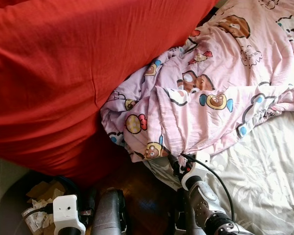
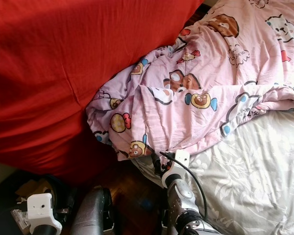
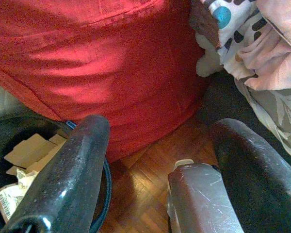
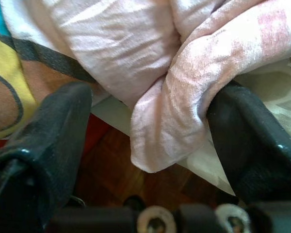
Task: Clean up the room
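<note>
The right gripper (image 4: 150,145) sits at the near hem of the pink cartoon-print quilt (image 1: 220,93), where the quilt hangs over the edge of the bed (image 1: 269,176). In the head views its fingers can be made out at the hem. The right wrist view shows both black fingers (image 4: 252,141) spread apart with a hanging fold of the quilt between them; the cloth touches one finger, but whether they pinch it I cannot tell.

The left gripper (image 3: 155,160) hangs low beside the bed, well away from the quilt, its two fingers wide apart with nothing between them. Past it lie the wooden floor (image 3: 150,160) and one dark waste bin (image 1: 14,205) with crumpled paper and card inside; the bin is cut off by the frame edge.

One big red cushion (image 1: 63,73) rises ahead of the left gripper, touching the quilt along its side, and its top runs out of frame. Only the left wrist view shows a small white soft thing (image 3: 207,60) tucked under the quilt's edge; what it is I cannot tell.
</note>
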`<state>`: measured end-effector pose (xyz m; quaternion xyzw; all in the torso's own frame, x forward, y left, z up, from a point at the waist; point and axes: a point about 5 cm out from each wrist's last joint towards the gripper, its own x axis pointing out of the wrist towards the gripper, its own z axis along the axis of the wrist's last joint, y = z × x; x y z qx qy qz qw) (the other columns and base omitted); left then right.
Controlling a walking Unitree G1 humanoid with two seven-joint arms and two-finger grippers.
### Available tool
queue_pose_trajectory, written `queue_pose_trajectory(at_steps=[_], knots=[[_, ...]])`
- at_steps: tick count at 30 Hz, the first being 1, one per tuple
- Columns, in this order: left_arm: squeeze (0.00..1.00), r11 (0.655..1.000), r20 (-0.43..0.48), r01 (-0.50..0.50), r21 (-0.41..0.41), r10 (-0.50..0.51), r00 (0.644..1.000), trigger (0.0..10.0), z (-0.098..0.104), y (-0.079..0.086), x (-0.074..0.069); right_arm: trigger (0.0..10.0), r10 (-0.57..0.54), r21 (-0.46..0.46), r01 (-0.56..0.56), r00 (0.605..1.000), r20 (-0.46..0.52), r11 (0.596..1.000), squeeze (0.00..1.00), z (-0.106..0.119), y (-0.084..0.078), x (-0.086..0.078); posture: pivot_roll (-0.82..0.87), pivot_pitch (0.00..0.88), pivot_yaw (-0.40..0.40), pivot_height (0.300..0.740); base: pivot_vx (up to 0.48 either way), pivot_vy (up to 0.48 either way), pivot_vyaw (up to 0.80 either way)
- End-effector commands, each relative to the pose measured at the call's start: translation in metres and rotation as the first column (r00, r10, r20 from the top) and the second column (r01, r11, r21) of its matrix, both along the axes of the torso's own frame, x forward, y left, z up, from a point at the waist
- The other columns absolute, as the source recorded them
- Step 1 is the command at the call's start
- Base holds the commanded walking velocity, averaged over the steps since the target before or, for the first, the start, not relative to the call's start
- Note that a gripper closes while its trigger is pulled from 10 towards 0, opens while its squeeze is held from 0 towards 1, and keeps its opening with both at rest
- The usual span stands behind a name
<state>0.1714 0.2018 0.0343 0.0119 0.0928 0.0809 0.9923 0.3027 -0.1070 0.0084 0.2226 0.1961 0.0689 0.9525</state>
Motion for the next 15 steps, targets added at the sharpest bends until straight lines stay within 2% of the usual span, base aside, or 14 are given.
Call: queue_pose_trajectory(at_steps=[1,4,6,12,13,14,15], knots=[[0.0,1.0,-0.058,-0.007,0.006,0.008,0.998,10.0,-0.008,-0.001,-0.009,10.0,-0.011,-0.018,0.009,0.997,-0.08,1.0,0.0,-0.016,-0.001,-0.014,0.11,0.355,-0.007,0.63,0.0,0.0,0.0],[0.0,1.0,-0.06,-0.006,0.005,0.007,0.998,10.0,-0.008,-0.001,-0.01,10.0,-0.054,-0.027,0.051,0.992,-0.115,0.998,0.0,-0.021,-0.007,-0.018,0.11,0.357,-0.007,0.63,0.0,0.0,0.0],[0.0,1.0,-0.065,-0.008,0.006,0.008,0.998,10.0,-0.009,-0.001,-0.013,10.0,-0.145,0.001,0.147,0.978,-0.152,0.989,0.0,-0.025,-0.016,-0.021,0.11,0.363,-0.007,0.63,0.0,0.0,0.0],[0.0,1.0,-0.072,-0.008,0.009,0.008,0.997,10.0,-0.009,0.0,-0.017,10.0,-0.183,0.056,0.194,0.97,-0.162,0.979,0.0,-0.023,-0.019,-0.017,0.12,0.37,-0.003,0.63,0.0,0.0,0.0],[0.0,1.0,-0.073,-0.008,0.01,0.008,0.997,10.0,-0.009,0.0,-0.018,4.6,-0.177,0.057,0.187,0.972,-0.157,0.981,0.0,-0.021,-0.019,-0.016,0.12,0.369,-0.003,0.63,0.0,0.0,0.0],[0.0,1.0,-0.074,-0.008,0.011,0.009,0.997,10.0,-0.009,0.001,-0.019,4.6,-0.175,0.056,0.186,0.972,-0.155,0.981,0.0,-0.021,-0.018,-0.016,0.12,0.369,-0.003,0.63,0.0,0.0,0.0],[0.0,1.0,-0.075,-0.007,0.012,0.008,0.997,10.0,-0.009,0.001,-0.019,0.0,-0.165,0.07,0.176,0.976,-0.142,0.982,0.0,-0.019,-0.016,-0.014,0.12,0.369,-0.002,0.63,0.0,0.0,0.0]])
